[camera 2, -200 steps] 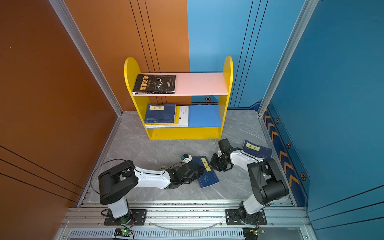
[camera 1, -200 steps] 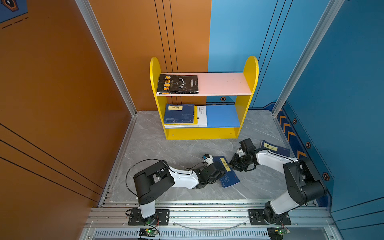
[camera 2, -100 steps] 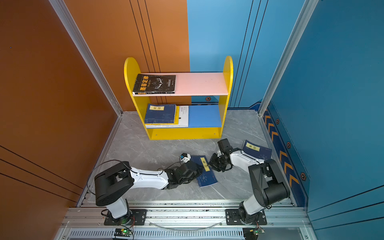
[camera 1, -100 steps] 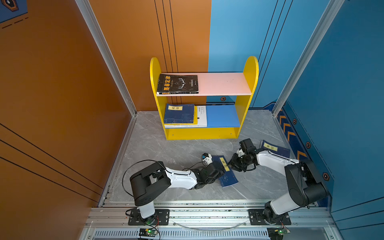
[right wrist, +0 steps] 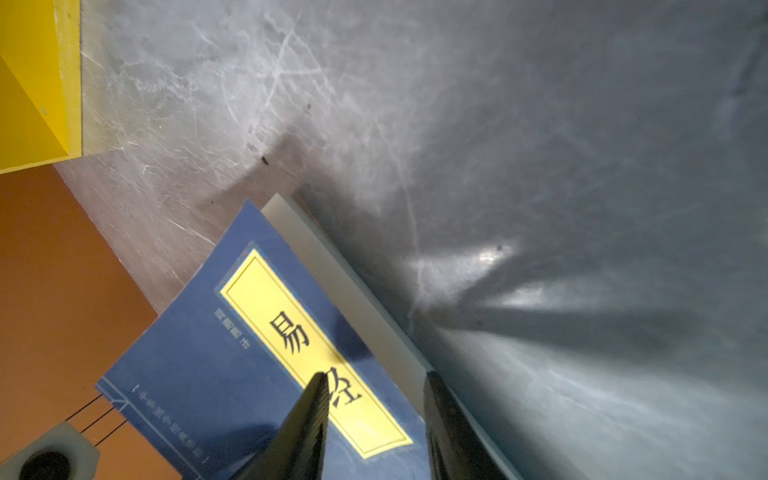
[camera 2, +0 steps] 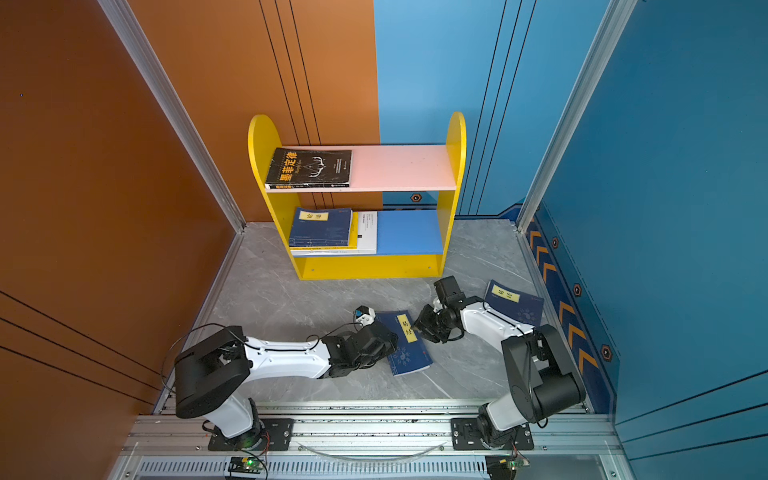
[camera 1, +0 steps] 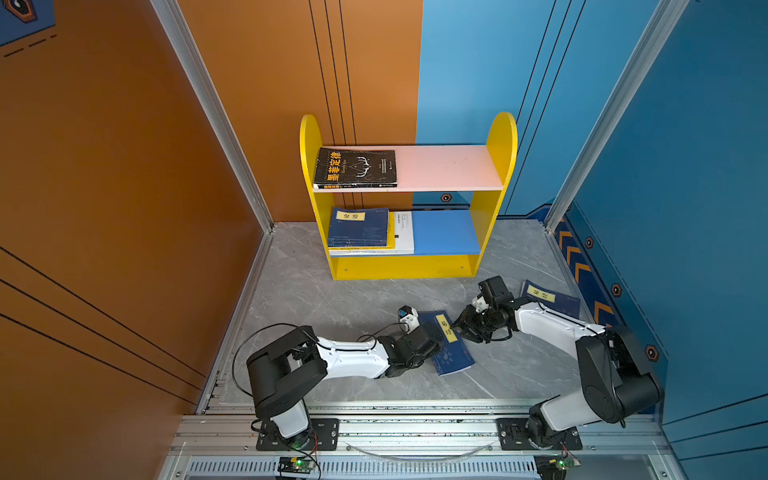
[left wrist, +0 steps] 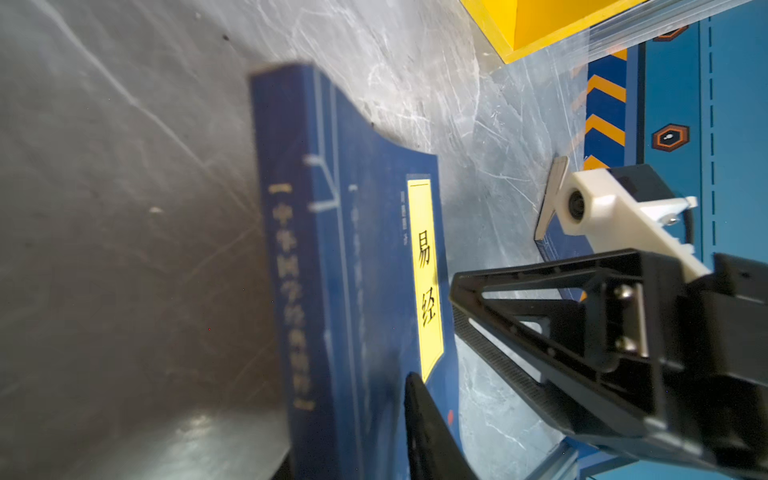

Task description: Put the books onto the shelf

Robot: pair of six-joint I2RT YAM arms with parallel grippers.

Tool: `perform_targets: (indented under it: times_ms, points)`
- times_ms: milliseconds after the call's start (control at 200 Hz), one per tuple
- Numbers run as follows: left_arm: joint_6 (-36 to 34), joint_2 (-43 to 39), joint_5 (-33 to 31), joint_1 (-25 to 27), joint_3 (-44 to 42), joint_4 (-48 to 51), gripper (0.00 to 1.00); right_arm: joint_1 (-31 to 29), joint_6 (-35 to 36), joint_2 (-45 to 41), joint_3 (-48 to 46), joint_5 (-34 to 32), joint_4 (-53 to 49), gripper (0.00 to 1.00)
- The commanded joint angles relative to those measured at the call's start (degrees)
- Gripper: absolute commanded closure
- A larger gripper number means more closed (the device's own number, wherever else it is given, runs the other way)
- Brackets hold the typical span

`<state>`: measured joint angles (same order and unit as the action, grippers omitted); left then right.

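Now navy book (camera 1: 455, 353), yellow label (camera 1: 445, 328): right pincer (right wrist: 374, 382) parted astride page edge (right wrist: 353, 291); left pincer (camera 1: 434, 334) grip unclear.

navy book (right wrist: 195, 374), jaws apparently astride its edge

Both arms (camera 1: 353, 357) stretch low inward, left claw (camera 1: 434, 337) facing right claw (camera 1: 460, 328), whose jaws stand apart.

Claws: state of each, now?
Left claw: cannot tell; one finger lies on the navy paperback book with the yellow label, the other is hidden.
Right claw: open, straddling that book's page edge.
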<state>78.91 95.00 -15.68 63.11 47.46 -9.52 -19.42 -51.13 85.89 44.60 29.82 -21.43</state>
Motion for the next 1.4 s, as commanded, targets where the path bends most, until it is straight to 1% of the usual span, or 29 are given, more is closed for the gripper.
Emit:
perform_targets:
  times_ms: [0, 240, 451, 606, 916, 1212, 1392]
  points:
    - [-2.01, -1.99, -2.13, -0.08, 1.23, 3.68, 0.72, -0.30, -0.81, -1.36, 1.72, -0.15, -1.11, 0.53]
    - [-3.50, -2.82, -1.88, -0.42, 2.02, 7.30, 0.72, -0.14, -0.48, -0.90, 2.16, -0.48, -1.33, 0.46]
    - [-4.20, -3.65, -2.23, -0.77, 2.07, 8.45, 0.73, 0.29, -0.46, -1.40, 2.08, -1.11, -1.33, 0.40]
    - [-4.72, -4.22, -2.62, -0.89, 2.24, 9.05, 0.74, 0.65, -0.68, -1.68, 2.07, -2.00, -1.64, 0.30]
    - [-5.51, -5.26, -2.91, -1.20, 2.46, 10.47, 0.74, 1.66, -0.88, -3.60, 1.83, -4.36, -2.80, 0.18]
    - [-6.31, -6.47, -3.25, -1.60, 2.72, 11.03, 0.74, 2.76, -1.30, -6.13, 1.06, -6.74, -4.32, 0.15]
    - [-6.64, -6.76, -3.57, -1.93, 2.64, 11.21, 0.75, 4.02, -1.51, -7.64, 0.07, -6.97, -4.63, 0.14]
